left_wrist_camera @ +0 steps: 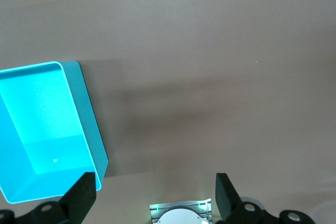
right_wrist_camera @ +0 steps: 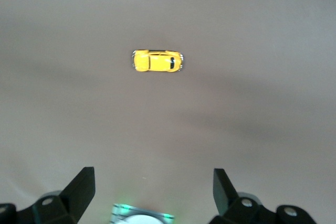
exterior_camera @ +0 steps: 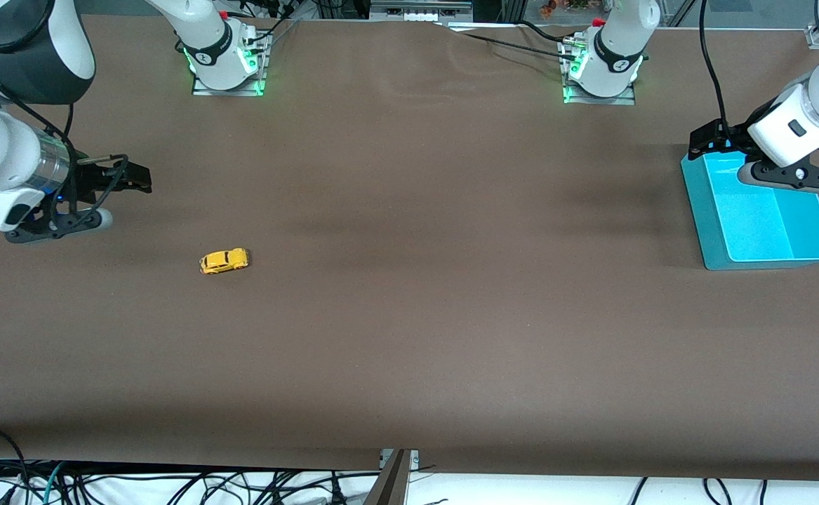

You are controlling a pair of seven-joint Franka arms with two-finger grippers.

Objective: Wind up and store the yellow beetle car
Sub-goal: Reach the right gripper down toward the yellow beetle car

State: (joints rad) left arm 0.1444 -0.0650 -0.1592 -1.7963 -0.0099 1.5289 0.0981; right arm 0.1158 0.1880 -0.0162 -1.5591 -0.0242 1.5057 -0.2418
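Car (exterior_camera: 224,261) on worktop (exterior_camera: 409,337), untouched.
Right gripper (exterior_camera: 128,179) wide, empty, raised near car; left gripper (exterior_camera: 707,140) wide over bin (exterior_camera: 711,231).

No text, label, brand, number or sign can be read in any of the three views. Small dark marks sit on the collars of the two arm bases (exterior_camera: 223,52) along the top of the front view, but they are too small to make out.
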